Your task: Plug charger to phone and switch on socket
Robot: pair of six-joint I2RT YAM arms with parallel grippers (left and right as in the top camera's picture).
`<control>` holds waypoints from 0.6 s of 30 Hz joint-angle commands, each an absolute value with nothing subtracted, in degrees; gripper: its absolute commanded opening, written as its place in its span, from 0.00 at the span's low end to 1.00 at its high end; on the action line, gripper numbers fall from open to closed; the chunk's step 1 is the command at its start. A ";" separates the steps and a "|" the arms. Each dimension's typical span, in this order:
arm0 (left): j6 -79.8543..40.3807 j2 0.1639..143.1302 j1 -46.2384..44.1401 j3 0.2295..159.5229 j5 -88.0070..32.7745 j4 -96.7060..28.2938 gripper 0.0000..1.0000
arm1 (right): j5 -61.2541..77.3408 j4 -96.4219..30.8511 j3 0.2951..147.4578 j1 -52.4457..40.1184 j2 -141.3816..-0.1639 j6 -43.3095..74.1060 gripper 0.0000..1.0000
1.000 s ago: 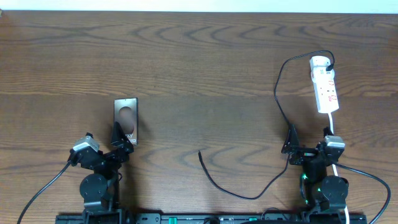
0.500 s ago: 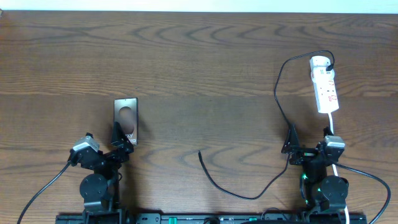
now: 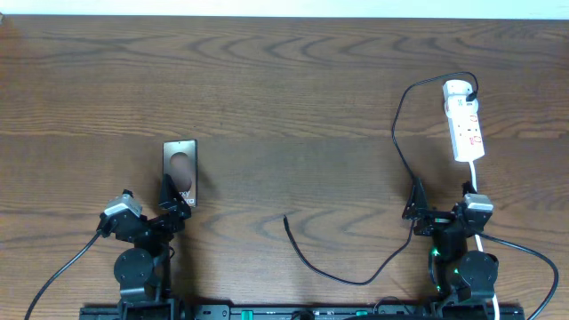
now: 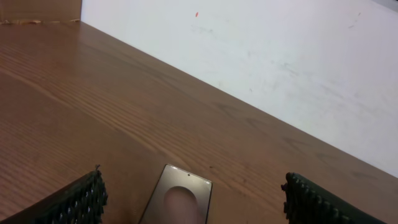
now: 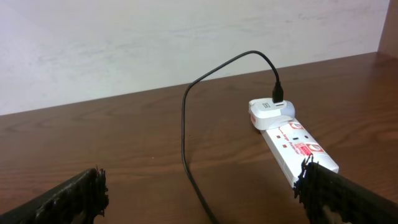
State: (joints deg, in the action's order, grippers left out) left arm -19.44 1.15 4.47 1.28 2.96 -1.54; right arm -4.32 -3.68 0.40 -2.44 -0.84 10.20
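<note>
From my seat the room comes down to a table (image 3: pixel 284 89) and a wall (image 4: pixel 280 68). The table is dark brown wood with long wavy grain running across it. It fills nearly the whole overhead view, with only a thin pale strip (image 3: pixel 284 7) showing along its far edge. Through the wrist cameras I see the wall rising from that edge, off-white and matte, with faint grey scuffs and one small orange speck (image 4: pixel 196 14). A brown panel (image 4: pixel 37 9) meets the wall at the corner of the left wrist view. The light is soft and even, giving the tabletop a mild sheen.
</note>
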 commanded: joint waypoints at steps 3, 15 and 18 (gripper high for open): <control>-18.87 1.37 4.75 0.34 3.90 -3.86 0.88 | -3.95 -3.95 0.32 -2.61 -0.40 9.58 0.99; -14.13 3.01 4.75 8.88 1.98 -4.47 0.88 | -3.95 -3.95 0.32 -2.61 -0.40 9.58 0.99; -14.04 8.69 4.75 15.55 1.98 -6.09 0.88 | -3.95 -3.95 0.32 -2.61 -0.40 9.58 0.99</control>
